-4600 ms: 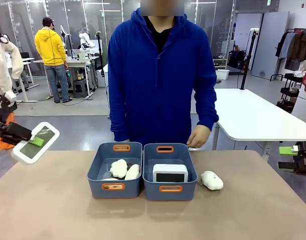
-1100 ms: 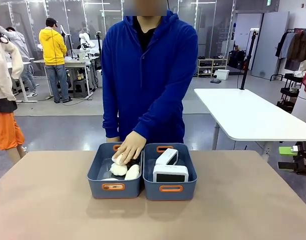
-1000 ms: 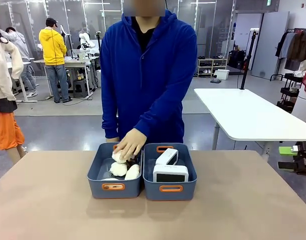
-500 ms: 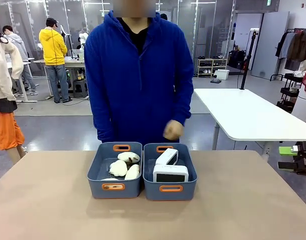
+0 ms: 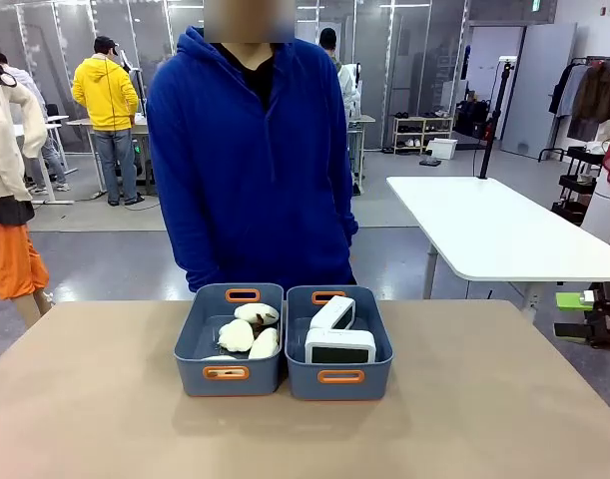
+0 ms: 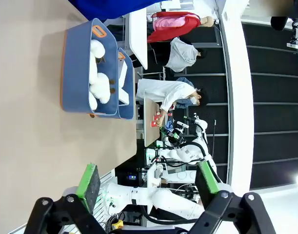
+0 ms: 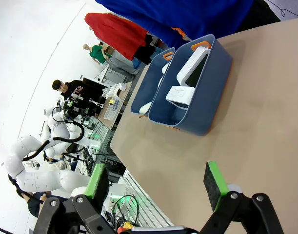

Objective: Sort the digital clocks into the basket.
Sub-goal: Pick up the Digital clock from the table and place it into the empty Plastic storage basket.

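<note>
Two white digital clocks lie in the right-hand slate-blue basket [image 5: 372, 383]. One clock [image 5: 339, 346] stands against the near wall, screen toward me, and the other [image 5: 332, 312] leans behind it. In the right wrist view both clocks [image 7: 190, 72] sit inside the basket [image 7: 207, 112]. My right gripper [image 7: 156, 184] is open and holds nothing, well back from the basket over the table. My left gripper [image 6: 149, 179] is also open and holds nothing, far from the tubs; the clocks' basket [image 6: 125, 105] is the farther tub there.
The left tub [image 5: 190, 371] touches the basket and holds cream plush toys [image 5: 247, 329]. A person in a blue hoodie [image 5: 250, 160] stands at the far edge, hands off the table. Bare tan tabletop [image 5: 105, 419] surrounds the tubs.
The person's hand has let go of a plush toy in the left tub and pulled away. The person has shifted to picture left. One clock has gone from my left gripper into the basket.
</note>
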Action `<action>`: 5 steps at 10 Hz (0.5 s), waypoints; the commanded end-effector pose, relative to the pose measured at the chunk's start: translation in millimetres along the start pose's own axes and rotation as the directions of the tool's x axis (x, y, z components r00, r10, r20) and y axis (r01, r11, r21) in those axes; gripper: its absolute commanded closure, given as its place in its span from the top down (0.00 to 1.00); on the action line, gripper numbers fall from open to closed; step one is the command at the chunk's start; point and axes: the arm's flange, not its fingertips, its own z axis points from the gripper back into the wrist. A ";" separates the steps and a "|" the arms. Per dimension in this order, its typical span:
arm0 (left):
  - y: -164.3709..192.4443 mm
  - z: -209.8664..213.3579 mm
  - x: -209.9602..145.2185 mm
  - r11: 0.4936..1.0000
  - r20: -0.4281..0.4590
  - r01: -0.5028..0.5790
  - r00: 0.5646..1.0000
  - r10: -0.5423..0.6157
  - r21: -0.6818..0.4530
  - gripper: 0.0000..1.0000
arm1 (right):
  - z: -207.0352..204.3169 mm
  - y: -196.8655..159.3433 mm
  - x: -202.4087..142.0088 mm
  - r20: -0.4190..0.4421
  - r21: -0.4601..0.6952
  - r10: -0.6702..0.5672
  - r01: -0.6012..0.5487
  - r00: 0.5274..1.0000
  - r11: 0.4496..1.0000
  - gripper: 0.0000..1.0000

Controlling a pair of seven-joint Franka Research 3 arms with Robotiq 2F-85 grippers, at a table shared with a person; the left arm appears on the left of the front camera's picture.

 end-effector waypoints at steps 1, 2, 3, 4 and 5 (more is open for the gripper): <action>-5.6 0.9 0.2 1.000 0.007 -0.016 1.000 0.016 0.003 1.00 | 0.1 2.5 1.3 0.012 0.007 0.008 -0.008 1.000 1.000 1.00; -5.6 0.9 0.2 1.000 0.007 -0.016 1.000 0.016 0.003 1.00 | 0.1 2.5 1.3 0.012 0.007 0.008 -0.008 1.000 1.000 1.00; -5.6 0.9 0.2 1.000 0.007 -0.016 1.000 0.016 0.003 1.00 | 0.1 2.5 1.3 0.012 0.007 0.008 -0.008 1.000 1.000 1.00; -5.6 0.9 0.2 1.000 0.007 -0.016 1.000 0.016 0.003 1.00 | 0.1 2.5 1.3 0.012 0.007 0.008 -0.008 1.000 1.000 1.00; -5.6 0.9 0.2 1.000 0.007 -0.016 1.000 0.016 0.003 1.00 | 0.1 2.5 1.3 0.012 0.007 0.008 -0.008 1.000 1.000 1.00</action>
